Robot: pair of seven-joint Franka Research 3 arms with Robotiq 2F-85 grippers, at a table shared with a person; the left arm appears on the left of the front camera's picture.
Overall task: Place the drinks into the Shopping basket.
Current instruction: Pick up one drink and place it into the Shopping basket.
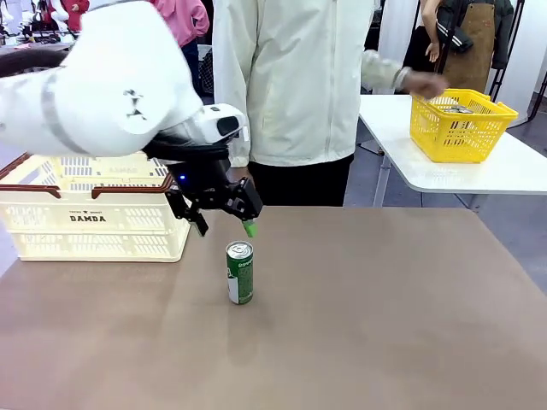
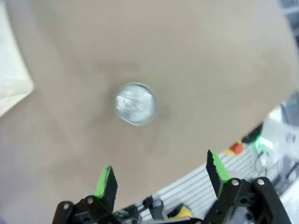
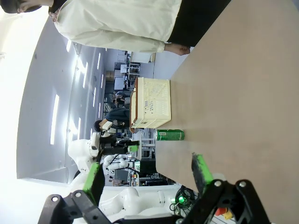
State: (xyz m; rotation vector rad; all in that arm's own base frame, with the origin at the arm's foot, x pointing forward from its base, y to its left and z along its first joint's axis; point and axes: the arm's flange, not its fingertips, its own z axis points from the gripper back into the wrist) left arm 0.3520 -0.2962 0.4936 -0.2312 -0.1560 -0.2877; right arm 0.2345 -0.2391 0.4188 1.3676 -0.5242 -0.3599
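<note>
The left gripper (image 1: pixel 224 224) hangs over the brown table (image 1: pixel 385 325) with its jaws spread wide and nothing between them. It sits just above the green can (image 1: pixel 240 273) and a little to the far side of it, not touching. The can stands upright on its own, out on the tabletop near the right end of the Shopping basket (image 1: pixel 85 218) but clear of it. Looking down from the left wrist, the can's silver top (image 2: pixel 135 103) shows as a bright disc ahead of the green-padded fingers (image 2: pixel 106 181), outside the gap rather than in it. The right gripper (image 3: pixel 147 175) is likewise gaping and empty, held out over the table edge well away from the can (image 3: pixel 170 135). Across the table a person (image 1: pixel 291 77) in a pale jacket has a hand (image 1: pixel 423 84) stretched to a yellow basket (image 1: pixel 461 128) on a white side table (image 1: pixel 513 166) (something silvery lies inside, too small for me to make out).
</note>
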